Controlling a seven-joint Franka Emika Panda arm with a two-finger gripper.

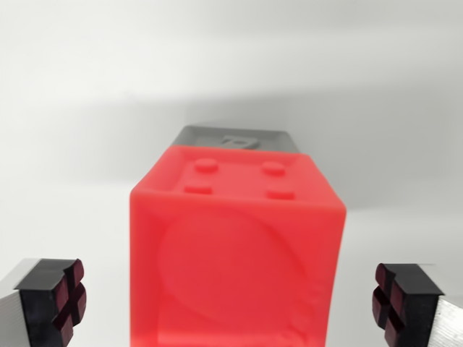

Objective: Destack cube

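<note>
Two cubes sit in your wrist view, one red and one grey. The red cube point(236, 253) is big and close, right in the middle. It has four small bumps on its upper face and a big round dent on the face toward you. The grey cube point(239, 137) peeks out behind its far edge, w/ a raised mark on it. They touch, so they look stacked, red nearer the camera. You can't see more of the grey one bc the red one hides it.

The gripper point(236, 303) is wide apart. One finger pad point(69, 300) is at the wrist view's left, the other at the wrist view's right. Both pads are dark w/ a cross cut in them, prob so they don't slip. Neither pad touches the red cube. There is a clear gap on each side. The red cube sits between them, so the gripper looks lined up for a grab.

The worktop point(87, 108) is plain white, w/ a soft shadow around the cubes.

I think the destack is not done yet. Next you prob need to squeeze in on the red cube's sides, then lift it away. Watch out: squeeze off-centre and the red cube may twist, or the grey one may tip.
</note>
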